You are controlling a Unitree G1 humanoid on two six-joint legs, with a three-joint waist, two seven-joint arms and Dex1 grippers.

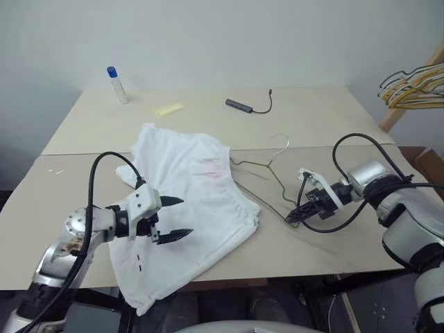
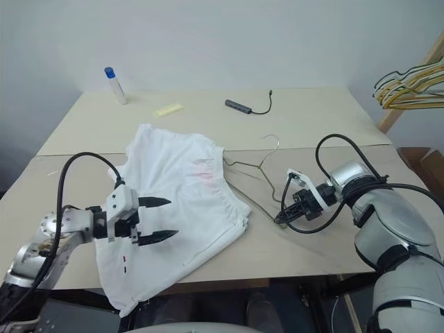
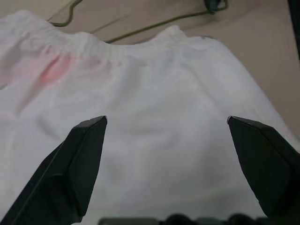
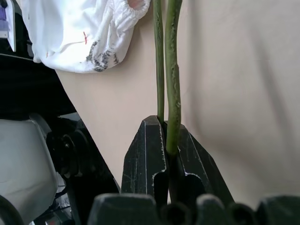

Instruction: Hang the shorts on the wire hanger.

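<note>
The white shorts (image 1: 187,201) lie spread on the table, gathered waistband toward the right, a faint pink print near it, one leg hanging over the front edge. My left gripper (image 1: 173,218) hovers over the shorts' lower part, open, nothing between its fingers (image 3: 82,164). The thin olive wire hanger (image 1: 267,166) lies on the table just right of the waistband, hook pointing to the back. My right gripper (image 1: 297,215) is shut on the wire hanger's near corner; the right wrist view shows the wire (image 4: 171,70) pinched between the pads.
A blue-capped bottle (image 1: 117,85), a yellow strip (image 1: 170,109) and a dark adapter with cable (image 1: 243,105) lie at the back of the table. A bundle of yellow and dark hangers (image 1: 414,87) hangs at the far right. The table's front edge (image 1: 291,277) is close below the shorts.
</note>
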